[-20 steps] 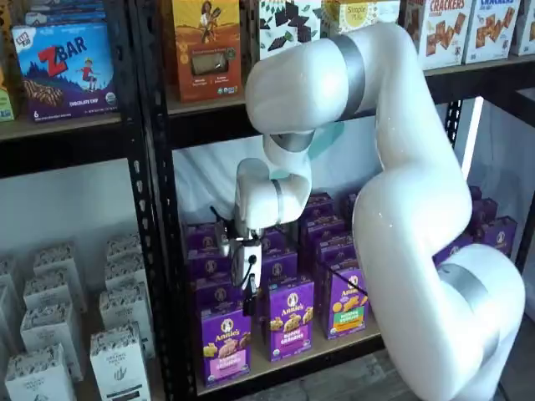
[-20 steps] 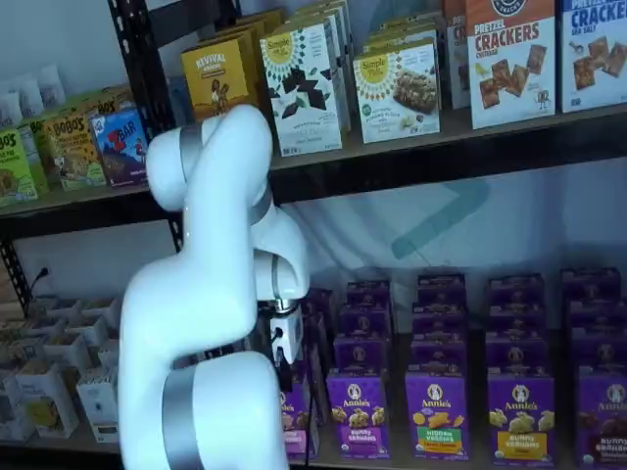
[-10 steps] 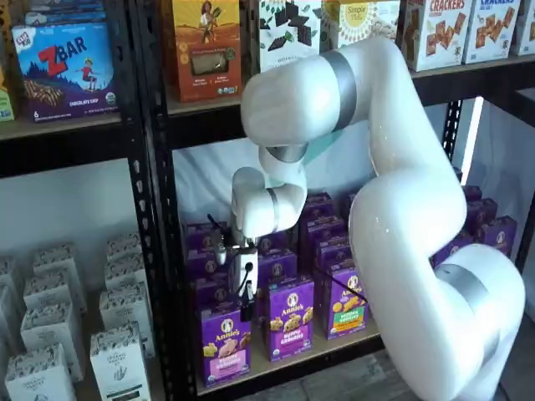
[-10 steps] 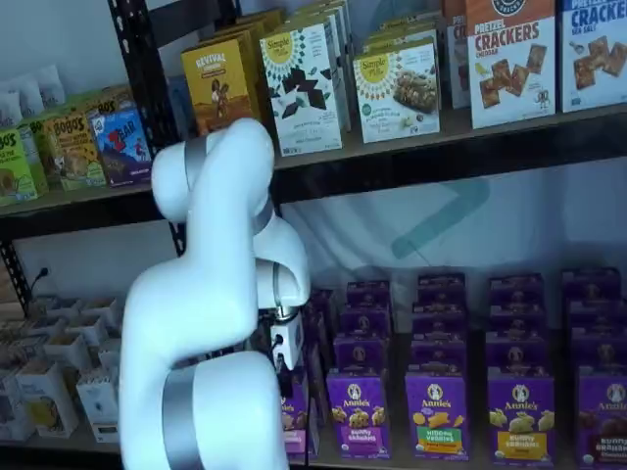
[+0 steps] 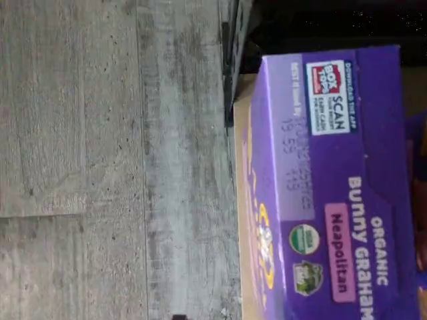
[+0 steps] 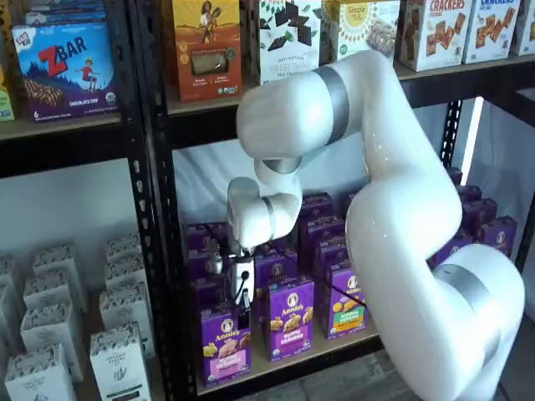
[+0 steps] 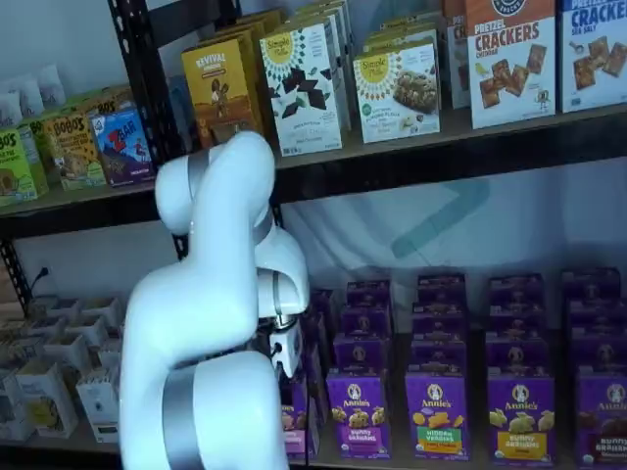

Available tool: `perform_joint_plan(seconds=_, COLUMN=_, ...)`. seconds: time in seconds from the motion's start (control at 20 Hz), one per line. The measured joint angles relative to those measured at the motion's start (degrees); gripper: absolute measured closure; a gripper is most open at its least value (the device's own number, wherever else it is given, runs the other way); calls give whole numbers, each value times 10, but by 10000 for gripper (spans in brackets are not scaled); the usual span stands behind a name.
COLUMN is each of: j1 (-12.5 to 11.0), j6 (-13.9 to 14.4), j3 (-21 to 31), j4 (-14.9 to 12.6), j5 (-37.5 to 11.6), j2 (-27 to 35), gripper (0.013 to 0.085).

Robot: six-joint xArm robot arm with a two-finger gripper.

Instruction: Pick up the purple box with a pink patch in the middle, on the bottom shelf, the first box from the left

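The purple box (image 6: 224, 344) with a pink patch stands upright at the front left of the bottom shelf (image 6: 292, 359). In a shelf view my gripper (image 6: 243, 317) hangs just above the box's top, seen side-on, white body over black fingers, holding nothing. In a shelf view my arm hides most of the purple box (image 7: 297, 433), and the gripper (image 7: 286, 364) shows just above it. The wrist view looks down on the purple box (image 5: 333, 187), whose top reads "Neapolitan" on a pink label. No fingers show there.
A purple box with a violet band (image 6: 290, 317) stands right beside it, then one with a green patch (image 6: 344, 301); more purple boxes stand in rows behind. A black upright (image 6: 159, 251) rises to the left, beyond it white boxes (image 6: 117, 359). Grey floor (image 5: 100, 167) lies below the shelf edge.
The arm has swung a little to the left and lower, carrying the gripper over the leftmost purple box. The boxes have not moved.
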Motion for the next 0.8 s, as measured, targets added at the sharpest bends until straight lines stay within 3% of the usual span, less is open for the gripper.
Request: perform_joint_plan(seconds=0.8, j1=12, j6=19, j3=-32, j4=-8, j5=0, j2=39, gripper=130)
